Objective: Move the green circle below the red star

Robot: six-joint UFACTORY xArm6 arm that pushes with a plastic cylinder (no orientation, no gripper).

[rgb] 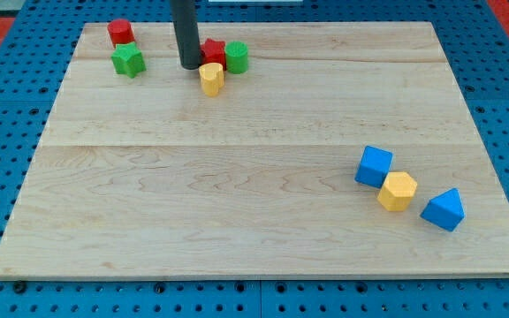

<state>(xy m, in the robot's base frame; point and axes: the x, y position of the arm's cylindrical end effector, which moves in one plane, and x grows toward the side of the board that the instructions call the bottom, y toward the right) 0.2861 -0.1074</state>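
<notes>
The green circle [237,57] stands near the view's top, touching the right side of the red star [213,51]. A yellow block [211,78] sits just below the red star. My tip [190,65] is on the board just left of the red star and up-left of the yellow block. The rod partly hides the star's left edge.
A red block [120,33] and a green star-like block [128,61] sit at the top left. At the lower right lie a blue cube [374,166], a yellow hexagonal block [398,191] and a blue triangular block [443,210]. The wooden board [254,221] rests on a blue perforated table.
</notes>
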